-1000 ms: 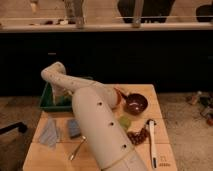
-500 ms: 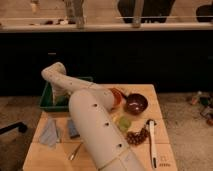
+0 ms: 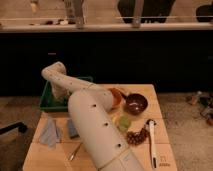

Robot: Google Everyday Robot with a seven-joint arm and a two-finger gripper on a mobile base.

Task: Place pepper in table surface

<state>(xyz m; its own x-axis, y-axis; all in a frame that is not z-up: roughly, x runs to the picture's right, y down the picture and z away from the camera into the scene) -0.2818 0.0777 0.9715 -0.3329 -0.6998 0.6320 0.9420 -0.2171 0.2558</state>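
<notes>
My white arm rises from the near edge, bends at an elbow (image 3: 55,71) and drops into the green tray (image 3: 46,102) at the back left of the table surface (image 3: 100,124). The gripper (image 3: 61,96) is at the arm's end, low inside the tray and mostly masked by the wrist. The pepper is hidden from this view; I cannot tell whether anything is held.
Right of the arm are an orange dish (image 3: 118,96), a dark brown bowl (image 3: 135,103), a pale green object (image 3: 123,122), a brown beaded item (image 3: 135,136) and a white utensil (image 3: 152,142). A grey-blue cloth (image 3: 50,134), blue sponge (image 3: 73,129) and metal utensil (image 3: 75,150) lie left.
The thick near part of the arm has shifted slightly. The arm's end stays down in the green tray, and nothing on the table has moved.
</notes>
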